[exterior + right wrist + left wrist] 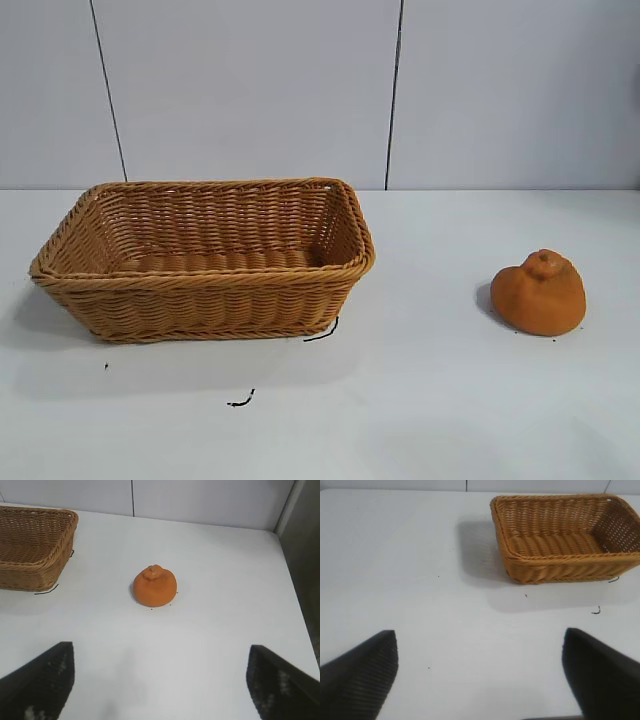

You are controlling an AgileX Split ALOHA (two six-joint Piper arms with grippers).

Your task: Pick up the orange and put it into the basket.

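The orange [540,293] is seen resting knob-up on the tabletop [450,400], well apart from the empty basket [205,257] and on the right arm's side. It lies straight ahead of the right pincer [160,690], whose fingers are spread wide with nothing held. The left pincer [480,680], likewise spread wide and empty, is faced toward the basket, so the right arm is judged the nearer for the pick.

Bare table [430,400] between basket [200,290], orange [540,295]

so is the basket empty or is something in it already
Empty: the basket shows only bare woven floor in the exterior and left wrist views, and the orange sits on the table.
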